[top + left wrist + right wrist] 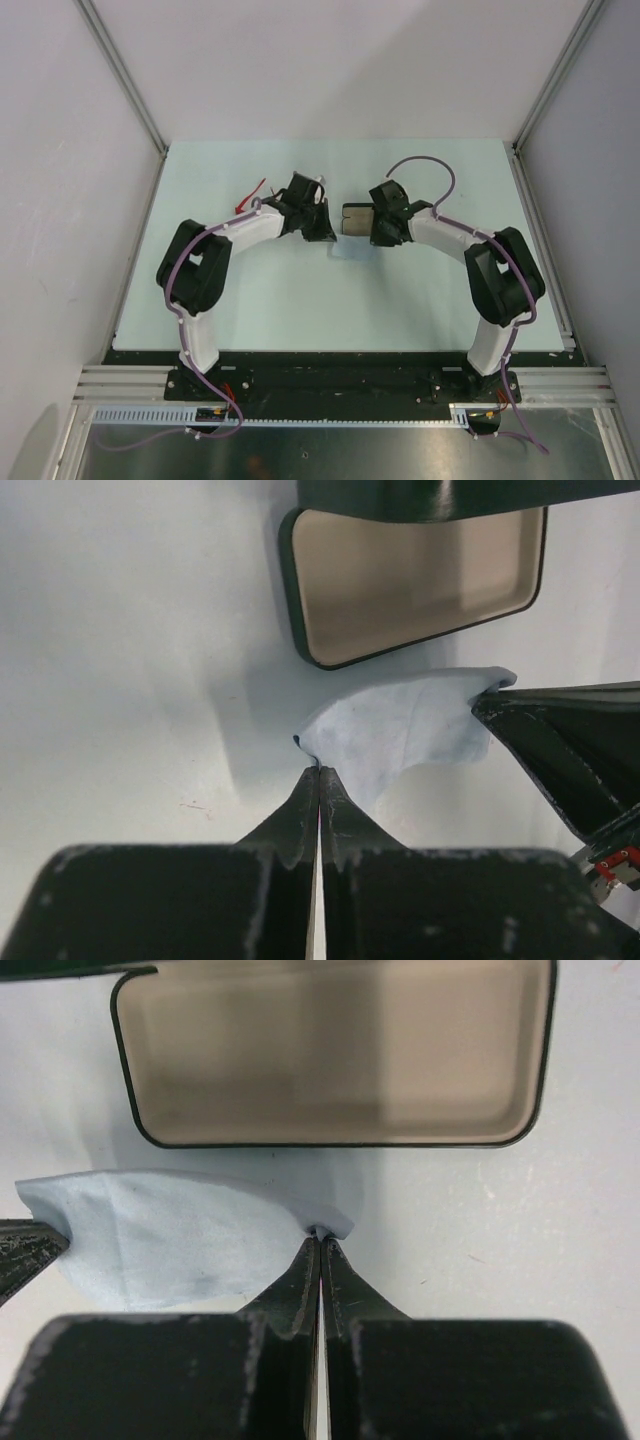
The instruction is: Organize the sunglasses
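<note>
The sunglasses point(250, 197) show only as a thin red arm on the table behind my left arm; the rest is hidden. An open black case point(357, 218) with a beige inside lies between the grippers and also shows in the left wrist view point(420, 580) and the right wrist view point(340, 1055). My left gripper point(318, 770) is shut on one corner of a pale blue cloth point(400, 735). My right gripper point(320, 1238) is shut on the opposite corner of the cloth point(170, 1235). The cloth hangs stretched between them, just in front of the case.
The pale green table point(300, 300) is fenced by metal rails and white walls at the left, right and back. A purple cable point(425, 165) loops above the right arm. The two grippers point(325, 232) point(378, 232) are close together at the table's middle.
</note>
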Robot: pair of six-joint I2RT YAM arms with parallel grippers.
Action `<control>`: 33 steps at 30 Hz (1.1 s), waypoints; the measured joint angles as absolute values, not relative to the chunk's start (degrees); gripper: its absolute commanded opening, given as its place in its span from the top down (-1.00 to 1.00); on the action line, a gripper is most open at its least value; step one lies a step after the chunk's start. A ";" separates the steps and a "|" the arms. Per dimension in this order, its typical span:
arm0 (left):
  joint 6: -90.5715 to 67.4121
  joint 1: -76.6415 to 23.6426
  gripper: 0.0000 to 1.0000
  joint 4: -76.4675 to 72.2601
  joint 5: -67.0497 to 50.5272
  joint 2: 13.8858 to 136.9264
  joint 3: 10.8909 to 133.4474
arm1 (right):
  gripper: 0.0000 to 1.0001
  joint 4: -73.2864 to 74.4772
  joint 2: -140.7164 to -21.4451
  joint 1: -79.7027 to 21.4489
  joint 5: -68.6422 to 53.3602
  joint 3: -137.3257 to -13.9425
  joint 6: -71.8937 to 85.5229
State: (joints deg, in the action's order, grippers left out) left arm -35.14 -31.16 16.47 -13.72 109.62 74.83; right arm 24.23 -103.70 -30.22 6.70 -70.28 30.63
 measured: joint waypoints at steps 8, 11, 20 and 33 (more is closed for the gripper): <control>-36.67 -31.83 0.99 17.21 -13.85 109.75 78.46 | 1.00 25.28 -103.28 -27.92 7.29 -72.05 28.40; -37.30 -31.92 0.99 17.08 -13.80 110.76 81.41 | 1.00 25.63 -103.28 -26.52 7.29 -73.34 27.53; -39.07 -32.25 0.99 16.93 -13.67 117.21 87.07 | 1.00 25.85 -105.65 -22.26 7.29 -78.48 25.85; -39.03 -32.64 0.99 17.28 -12.58 121.71 91.79 | 1.00 26.89 -111.70 -22.04 8.03 -83.44 25.15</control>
